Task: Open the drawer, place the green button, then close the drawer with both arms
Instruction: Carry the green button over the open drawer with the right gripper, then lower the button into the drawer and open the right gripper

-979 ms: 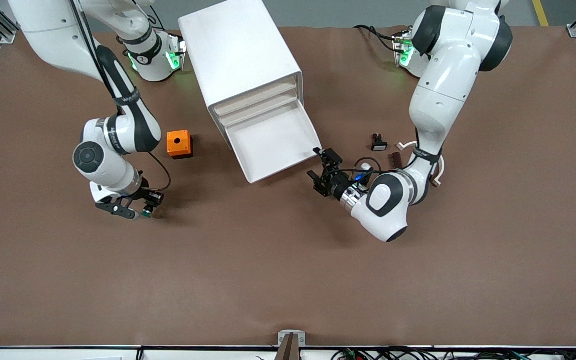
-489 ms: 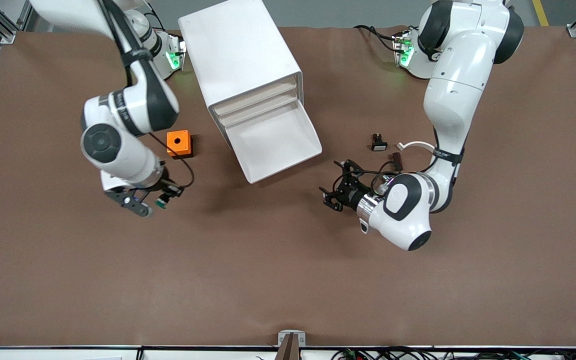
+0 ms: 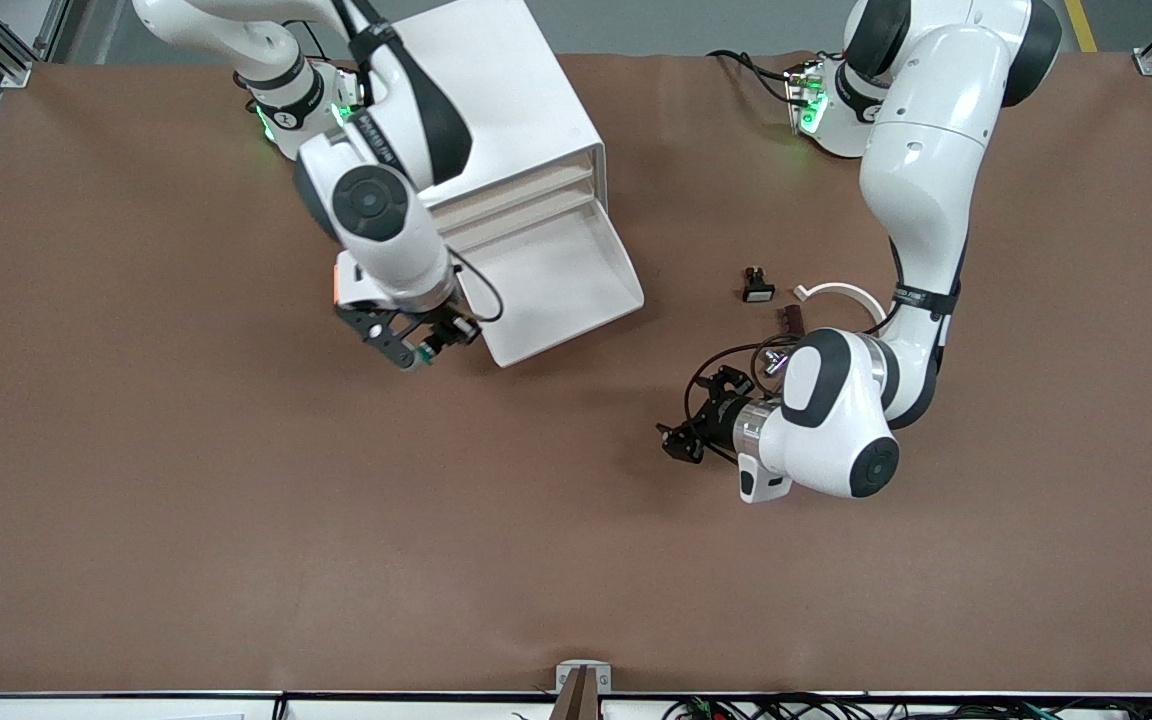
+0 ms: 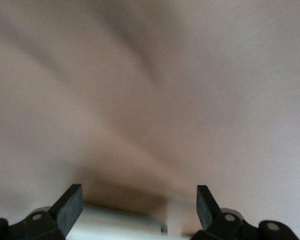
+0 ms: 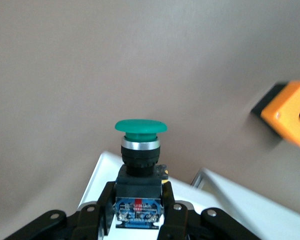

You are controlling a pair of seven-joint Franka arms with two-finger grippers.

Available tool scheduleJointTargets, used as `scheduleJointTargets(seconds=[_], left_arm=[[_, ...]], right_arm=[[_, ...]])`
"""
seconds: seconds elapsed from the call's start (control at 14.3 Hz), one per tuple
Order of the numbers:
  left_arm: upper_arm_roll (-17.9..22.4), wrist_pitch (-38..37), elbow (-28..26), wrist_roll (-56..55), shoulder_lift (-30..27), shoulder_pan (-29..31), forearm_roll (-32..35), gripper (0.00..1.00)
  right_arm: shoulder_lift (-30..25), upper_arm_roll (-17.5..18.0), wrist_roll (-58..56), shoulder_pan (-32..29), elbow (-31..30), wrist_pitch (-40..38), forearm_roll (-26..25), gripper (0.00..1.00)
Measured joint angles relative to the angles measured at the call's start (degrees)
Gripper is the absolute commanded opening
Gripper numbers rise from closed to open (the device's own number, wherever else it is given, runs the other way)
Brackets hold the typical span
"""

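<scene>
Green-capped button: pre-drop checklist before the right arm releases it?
1. Grip: right gripper shut on the small green-capped push button with black-and-blue body - ok.
2. Lowest white drawer of the white cabinet pulled out, tray bare - ok.
3. Button over the drawer tray: it hangs at the drawer's front corner toward the right arm's end, at the rim - not ok yet.
4. Left gripper open, over bare brown table, off the drawer - ok.
5. Orange box with round hole apart from the button - ok.
</scene>
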Motion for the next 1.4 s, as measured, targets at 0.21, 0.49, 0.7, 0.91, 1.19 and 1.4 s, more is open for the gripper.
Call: scheduleJointTargets(seconds=[0.21,0.49,0.7,0.91,1.19,1.4], left_arm=[[0.0,7.9,0.0,1.3,0.0,-1.9,6.6,1.00],[0.0,10.6,0.3,2.5,-1.5,-3.0,10.1,1.00],[-0.1,10.6,0.3,2.6,-3.5,-3.9,14.1,1.00],[-0.1,10.6,0.3,2.6,-4.0,-5.4,17.3,1.00],[-0.1,10.6,0.1,2.6,-4.0,-7.7,20.9,1.00],[-0.1,10.6,-0.1,2.6,-4.0,-8.9,21.6,1.00]], right_arm=[[0.0,0.0,5.4,4.0,-0.2,0.1,2.2,0.00],[0.2,0.0,11.3,10.8,-2.9,5.7,2.9,0.00],[0.8,0.0,12.4,14.2,-4.5,9.3,2.9,0.00],[2.2,0.0,12.4,15.7,-4.8,11.6,3.0,0.00],[3.7,0.0,12.9,17.0,-4.8,12.7,3.1,0.00],[4.8,0.0,13.1,17.2,-4.8,13.9,3.1,0.00]])
